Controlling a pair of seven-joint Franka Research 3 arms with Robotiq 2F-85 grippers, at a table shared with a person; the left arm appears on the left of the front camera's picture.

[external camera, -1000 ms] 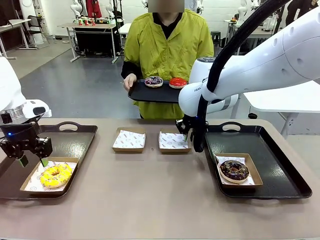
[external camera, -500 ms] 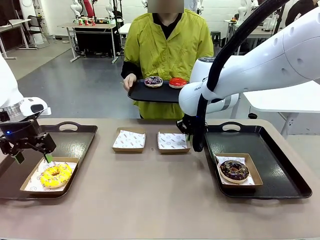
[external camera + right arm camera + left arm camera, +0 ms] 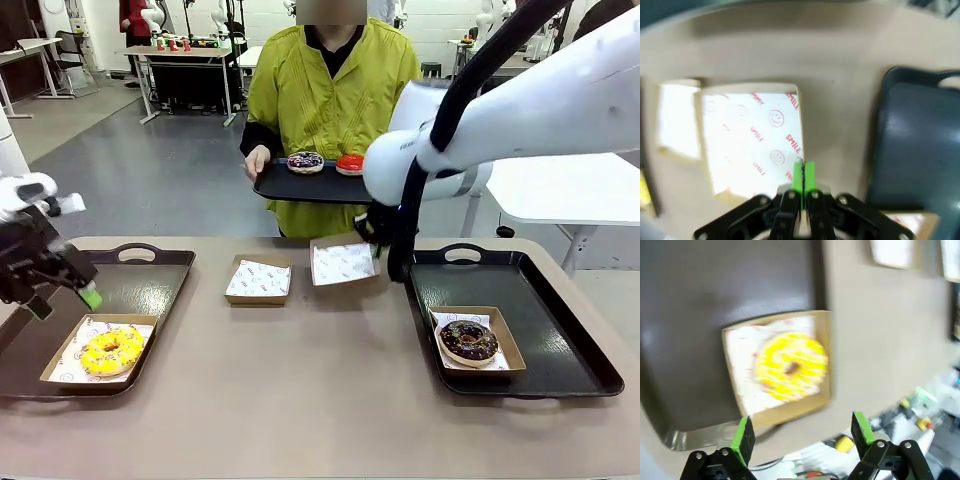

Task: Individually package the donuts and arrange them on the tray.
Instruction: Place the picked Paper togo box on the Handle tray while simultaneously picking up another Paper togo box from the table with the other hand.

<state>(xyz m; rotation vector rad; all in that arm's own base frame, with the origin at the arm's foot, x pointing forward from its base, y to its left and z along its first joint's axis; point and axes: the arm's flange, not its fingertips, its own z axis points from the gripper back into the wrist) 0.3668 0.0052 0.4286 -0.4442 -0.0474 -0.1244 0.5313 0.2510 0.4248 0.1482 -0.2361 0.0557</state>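
Right gripper (image 3: pixel 802 172) is clamped on the rim of an empty box (image 3: pixel 752 142), tilted above the bench (image 3: pixel 300 400). Left gripper (image 3: pixel 802 430), pads apart, hovers over the boxed yellow donut (image 3: pixel 791 367); chocolate donut (image 3: pixel 468 341) sits boxed on the right tray (image 3: pixel 560 330)

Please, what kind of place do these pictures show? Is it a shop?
Probably a robotics lab or test hall, not a shop. The right gripper holds a paper-lined box at a plain table; behind the person lie a bare grey floor and work tables.
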